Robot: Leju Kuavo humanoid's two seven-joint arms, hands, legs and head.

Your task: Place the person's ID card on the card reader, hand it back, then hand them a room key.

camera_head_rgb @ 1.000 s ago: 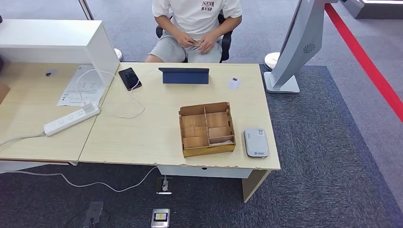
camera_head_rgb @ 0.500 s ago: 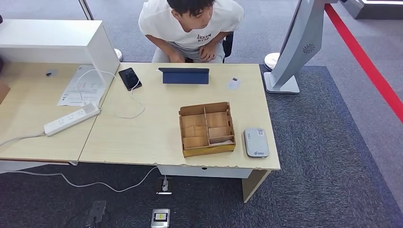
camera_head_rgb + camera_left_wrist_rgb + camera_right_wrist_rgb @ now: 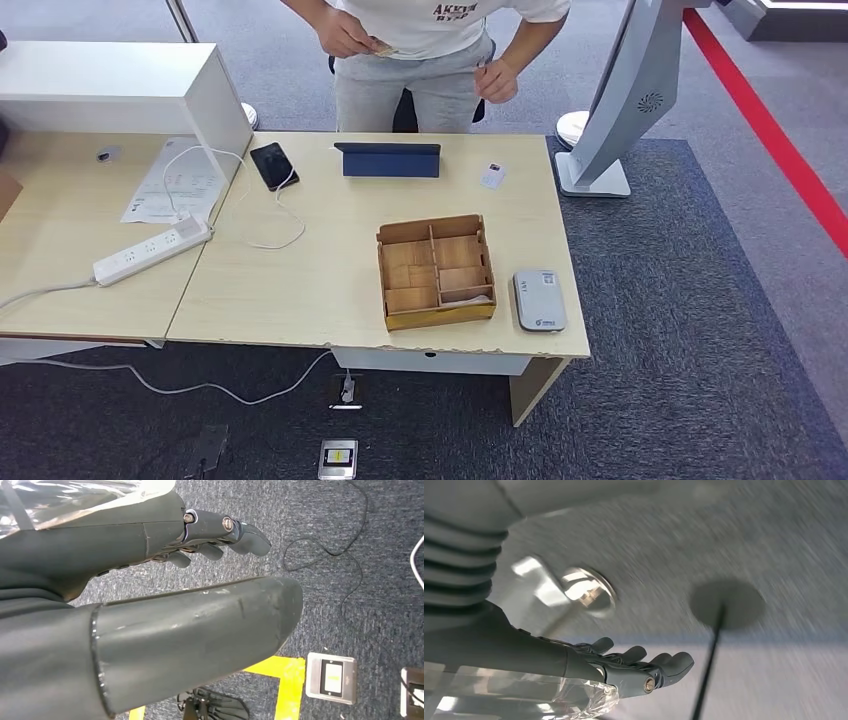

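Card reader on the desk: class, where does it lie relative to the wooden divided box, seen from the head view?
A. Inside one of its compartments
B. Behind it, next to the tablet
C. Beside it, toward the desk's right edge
C: the grey card reader lies flat on the desk just right of the wooden box, outside its walls.

A light wooden desk [image 3: 300, 290] is seen carrying a compartmented wooden box [image 3: 435, 270], with a grey card reader [image 3: 539, 299] just beside it. A folded blue tablet [image 3: 387, 158], a phone [image 3: 273, 164], a small white card [image 3: 492, 176], papers [image 3: 170, 180] and a power strip [image 3: 151, 250] are also laid on it.
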